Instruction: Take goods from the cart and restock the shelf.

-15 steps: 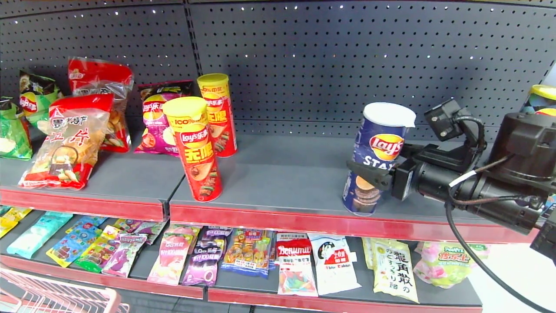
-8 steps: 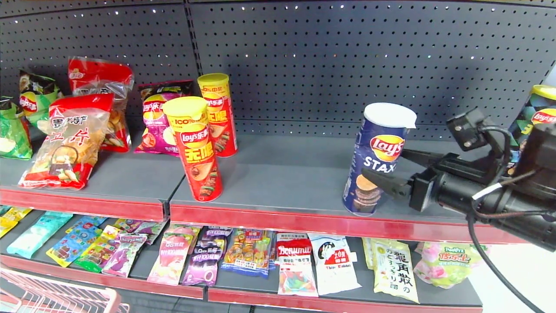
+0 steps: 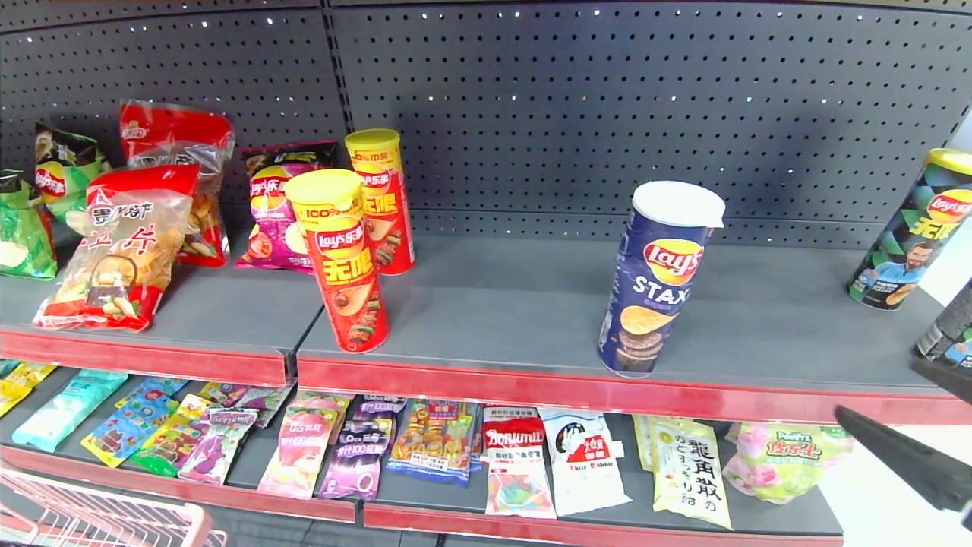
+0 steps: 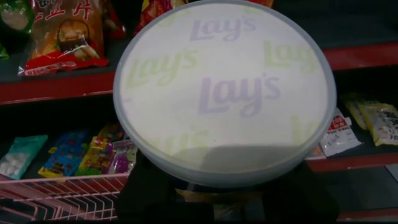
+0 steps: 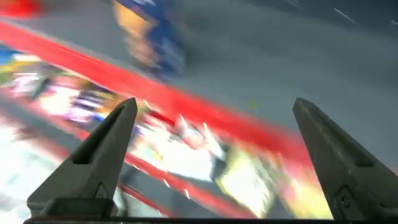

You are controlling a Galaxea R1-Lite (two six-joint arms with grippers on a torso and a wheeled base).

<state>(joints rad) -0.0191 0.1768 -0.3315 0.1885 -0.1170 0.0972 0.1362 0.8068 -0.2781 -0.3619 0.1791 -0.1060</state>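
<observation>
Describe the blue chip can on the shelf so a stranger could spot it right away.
Find the upper grey shelf with the red front edge, before the dark pegboard. Right of its middle a blue can stands upright near the front edge. It alone is dark blue with a white lid; the red cans to its left have yellow lids.

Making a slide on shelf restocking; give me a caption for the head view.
Blue chip can upright near the upper shelf front edge, the open right gripper apart from it at lower right.
</observation>
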